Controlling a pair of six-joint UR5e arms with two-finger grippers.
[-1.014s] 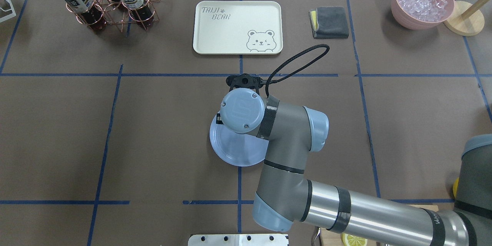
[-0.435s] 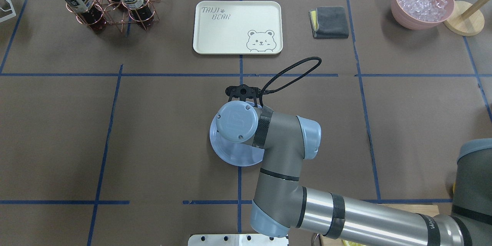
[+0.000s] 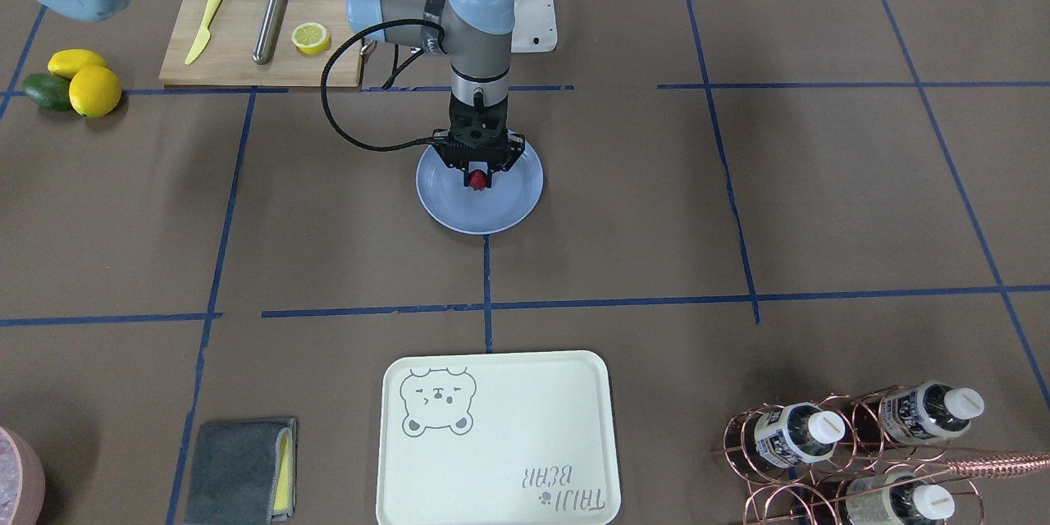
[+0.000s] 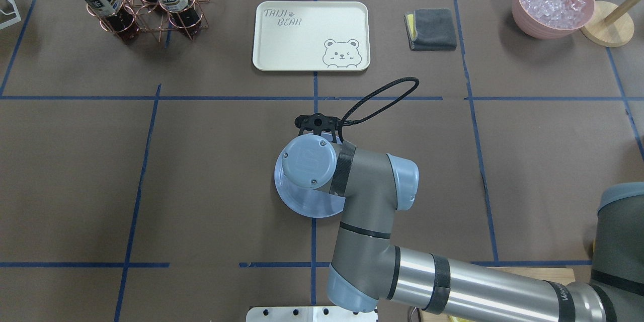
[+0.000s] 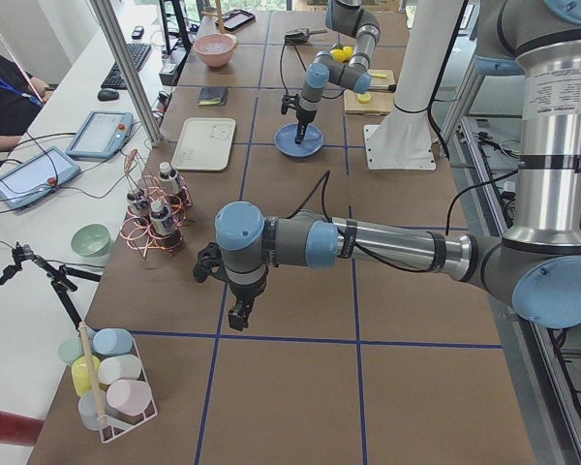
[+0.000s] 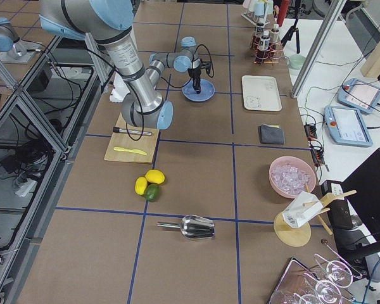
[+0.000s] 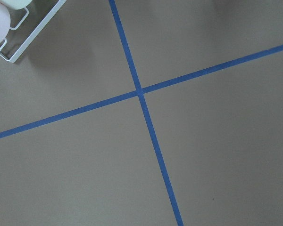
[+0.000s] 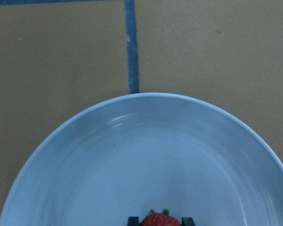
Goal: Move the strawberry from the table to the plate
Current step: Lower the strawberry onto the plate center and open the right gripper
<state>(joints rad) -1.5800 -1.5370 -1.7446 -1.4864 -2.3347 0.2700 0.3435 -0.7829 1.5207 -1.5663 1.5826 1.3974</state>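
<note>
r gripper [image 3: 477, 173] pinching strawberry [image 8: 159, 220], over plate [image 3: 502, 213] (mid)

Plate [image 3: 502, 218] ringed by open table [image 3: 640, 197]; nearest obstacles, cutting board [image 3: 238, 41] and bear tray [image 3: 509, 426], well apart.

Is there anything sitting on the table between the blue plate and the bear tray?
Nothing. In the front-facing view, only bare brown table crossed by blue tape lines separates the plate from the tray.
</note>
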